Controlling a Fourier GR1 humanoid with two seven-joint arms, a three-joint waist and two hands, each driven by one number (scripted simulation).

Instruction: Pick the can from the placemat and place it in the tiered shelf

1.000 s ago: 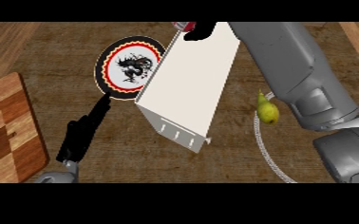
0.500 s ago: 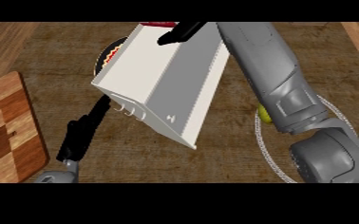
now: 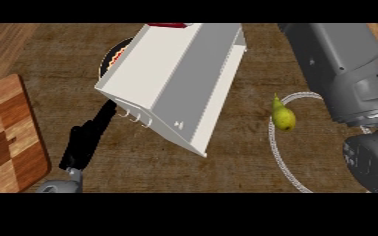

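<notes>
— Can (image 3: 168,25) — where is it?
— Nearest, my left hand (image 3: 85,142) rests, fingers straight. Farther, the tiered shelf (image 3: 173,80) overlaps the placemat (image 3: 112,61). The can is probably that red sliver at the shelf's far edge. Right hand hidden — can't tell its grip. Picking step, I'd say: next, reach for the can.

Tiered shelf (image 3: 159,75): white, box-like, sitting skewed across the middle of the view, one corner pointing to the lower right. Broad pale top panel; long side face in grey shade; small hook-like marks along its lower left edge. Placemat (image 3: 112,60): round, with a black rim and a red ring inside; it lies flat on the counter (image 3: 66,55), and only its left arc shows past the shelf. Can (image 3: 168,25): a red sliver at the shelf's upper edge, too little to tell its pose.
</notes>
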